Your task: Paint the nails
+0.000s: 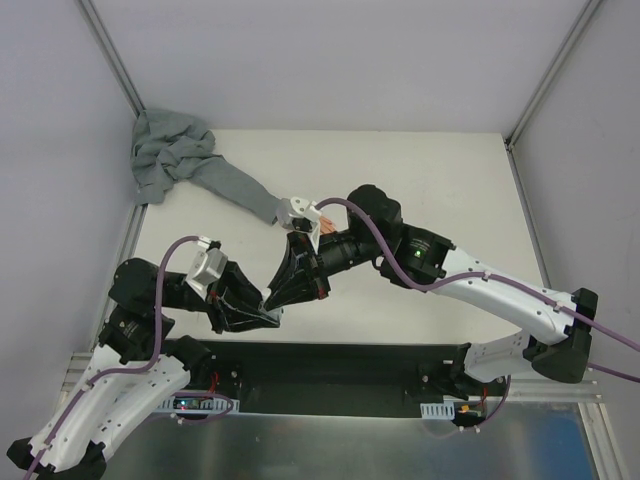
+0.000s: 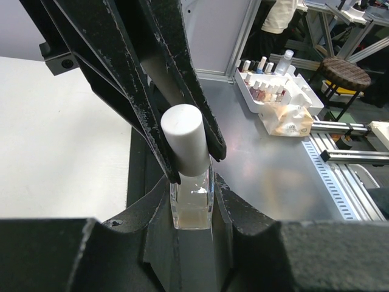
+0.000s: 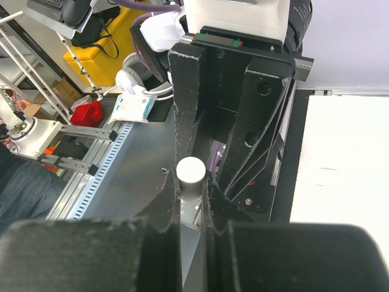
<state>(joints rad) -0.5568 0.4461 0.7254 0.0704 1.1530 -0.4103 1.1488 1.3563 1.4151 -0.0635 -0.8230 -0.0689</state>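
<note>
close to the near edge of the white worktop (image 1: 420, 170), left of centre, the left gripper (image 2: 193, 193) is clamped on a small clear bottle (image 2: 193, 212). the right gripper (image 3: 191, 182) meets it from the opposite side, pinching the white cap (image 3: 191, 170). farther back, mid-worktop, the peach fake hand (image 1: 326, 226) lies half hidden under the right arm (image 1: 470, 280). its grey sleeve (image 1: 225, 185) trails to the far-left corner, so the fingers point right. the nails are too small to make out.
</note>
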